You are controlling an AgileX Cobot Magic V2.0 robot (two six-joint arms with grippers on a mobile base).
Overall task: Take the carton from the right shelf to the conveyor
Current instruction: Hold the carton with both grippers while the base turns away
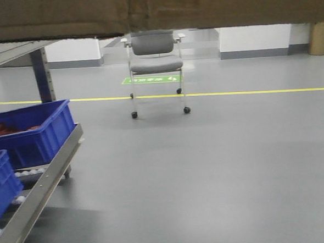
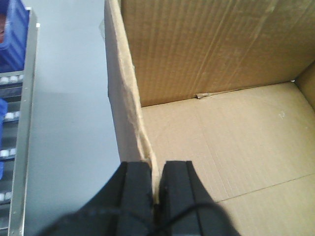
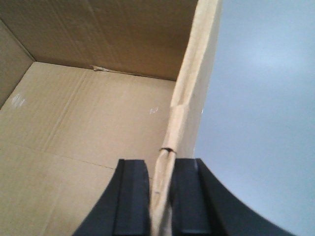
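Left wrist-mounted view: left gripper (image 2: pixel 156 172) is pinching the carton's (image 2: pixel 221 147) left wall, jaws nearly closed on it. Right gripper (image 3: pixel 161 167) is clamping the right wall likewise. Carton is hanging over bare floor; arms should be travelling level and synchronised, as the pinched walls are creasing.

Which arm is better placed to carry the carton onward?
Neither over the other: left gripper pinches the carton at its left wall, right gripper at its right wall, so both should move together. The conveyor is in view on the left.

Grey floor (image 1: pixel 209 168), yellow line (image 1: pixel 259 91), wheeled chair (image 1: pixel 156 64), perhaps green sticker (image 1: pixel 148 79)
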